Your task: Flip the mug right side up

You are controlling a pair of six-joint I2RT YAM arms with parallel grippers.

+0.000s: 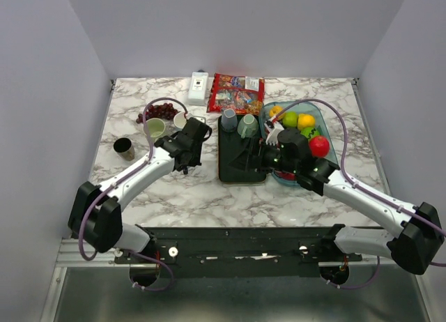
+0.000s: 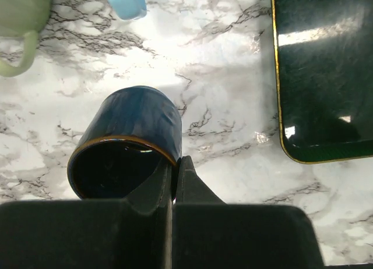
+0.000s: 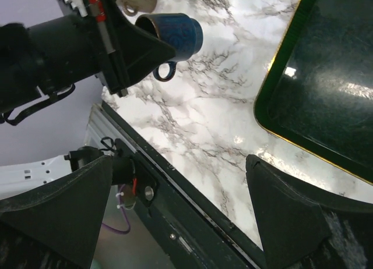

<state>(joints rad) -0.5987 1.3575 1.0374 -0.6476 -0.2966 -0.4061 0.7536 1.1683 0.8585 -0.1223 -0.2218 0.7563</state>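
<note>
A dark blue mug [image 2: 125, 135] with a gold rim lies on its side, its mouth turned toward the left wrist camera. My left gripper [image 2: 175, 164] is shut on the rim, one finger inside the mouth and one outside. From the right wrist I see the mug [image 3: 179, 31] in the left gripper [image 3: 145, 45] with its handle [image 3: 165, 71] hanging down. In the top view the left gripper [image 1: 197, 132] covers the mug. My right gripper [image 3: 179, 164] is open and holds nothing; it hovers over the black tray [image 1: 237, 174].
A green mug [image 1: 155, 127], a dark cup [image 1: 124, 148] and red fruit [image 1: 164, 111] sit left of the left gripper. Two pale cups [image 1: 237, 122] stand at the tray's far end. A blue fruit bowl [image 1: 327, 137] sits right of the tray; a snack bag [image 1: 237, 92] and a white box [image 1: 198, 86] lie behind.
</note>
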